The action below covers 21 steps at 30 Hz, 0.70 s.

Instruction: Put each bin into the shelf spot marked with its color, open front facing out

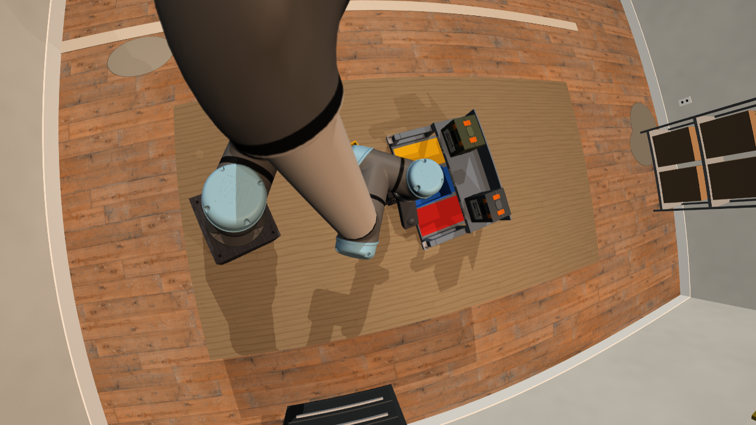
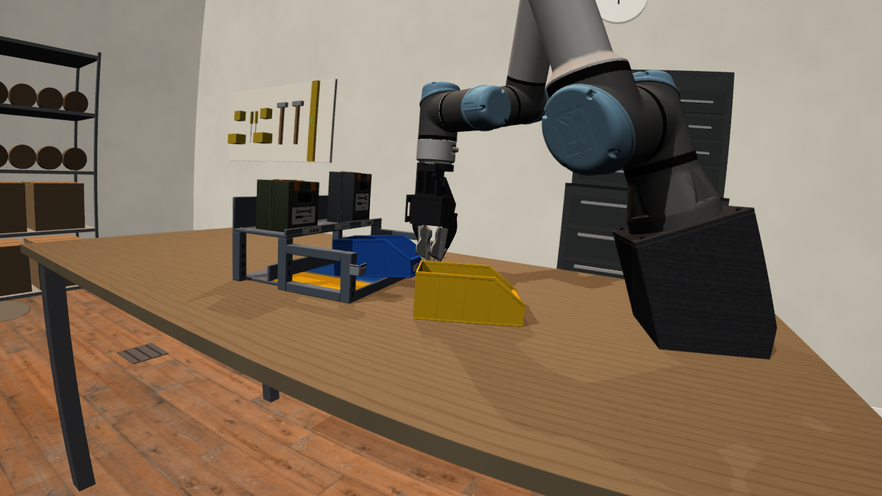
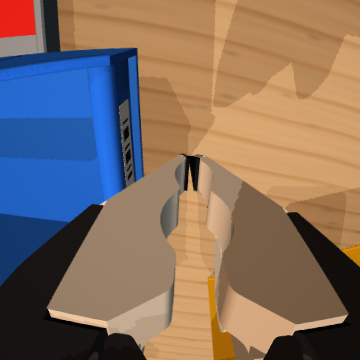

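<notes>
The shelf has a yellow mark and a red mark, both uncovered. The blue bin sits between them, under the upper board at its back, open front outward. In the wrist view its front reaches past the shelf's front lip. The yellow bin stands on the table outside the shelf. My gripper is shut and empty, just in front of the blue bin's front; no contact is visible. Parts inside the bins cannot be made out.
A green case and a dark grey case stand on the upper board. The shelf's side rails flank the lower level. The robot's base block is on the table on the side facing the shelf's open front.
</notes>
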Each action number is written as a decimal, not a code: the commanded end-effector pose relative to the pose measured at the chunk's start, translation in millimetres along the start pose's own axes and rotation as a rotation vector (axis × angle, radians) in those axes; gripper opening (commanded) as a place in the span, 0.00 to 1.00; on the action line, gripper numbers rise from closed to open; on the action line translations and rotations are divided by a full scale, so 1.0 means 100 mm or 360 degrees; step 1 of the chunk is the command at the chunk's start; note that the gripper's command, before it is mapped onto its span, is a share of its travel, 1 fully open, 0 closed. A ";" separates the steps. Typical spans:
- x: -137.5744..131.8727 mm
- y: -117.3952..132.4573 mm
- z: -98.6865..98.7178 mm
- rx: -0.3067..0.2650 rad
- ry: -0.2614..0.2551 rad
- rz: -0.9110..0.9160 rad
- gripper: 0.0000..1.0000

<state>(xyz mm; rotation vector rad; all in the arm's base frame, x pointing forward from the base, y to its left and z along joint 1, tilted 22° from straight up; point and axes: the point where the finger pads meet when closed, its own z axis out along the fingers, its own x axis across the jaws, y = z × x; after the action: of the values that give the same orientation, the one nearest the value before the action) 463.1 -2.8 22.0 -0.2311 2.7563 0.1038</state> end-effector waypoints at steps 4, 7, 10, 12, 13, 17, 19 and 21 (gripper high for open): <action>-0.01 0.00 0.00 0.0001 -0.0001 0.0000 0.00; -0.01 0.00 0.00 0.0001 -0.0001 0.0000 0.00; -0.01 0.00 0.00 0.0001 -0.0001 0.0000 0.00; -0.01 0.00 0.00 0.0001 -0.0001 0.0000 0.00; -0.01 0.00 0.00 0.0001 -0.0001 0.0000 0.00; -0.02 0.00 0.00 0.0001 -0.0001 0.0000 0.00; -0.02 0.00 0.00 0.0001 -0.0001 0.0000 0.00; -0.02 0.00 0.00 0.0001 -0.0001 0.0000 0.00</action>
<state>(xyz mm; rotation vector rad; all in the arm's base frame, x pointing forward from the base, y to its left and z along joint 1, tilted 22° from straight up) 464.5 -2.5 22.6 -0.2311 2.7563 0.1038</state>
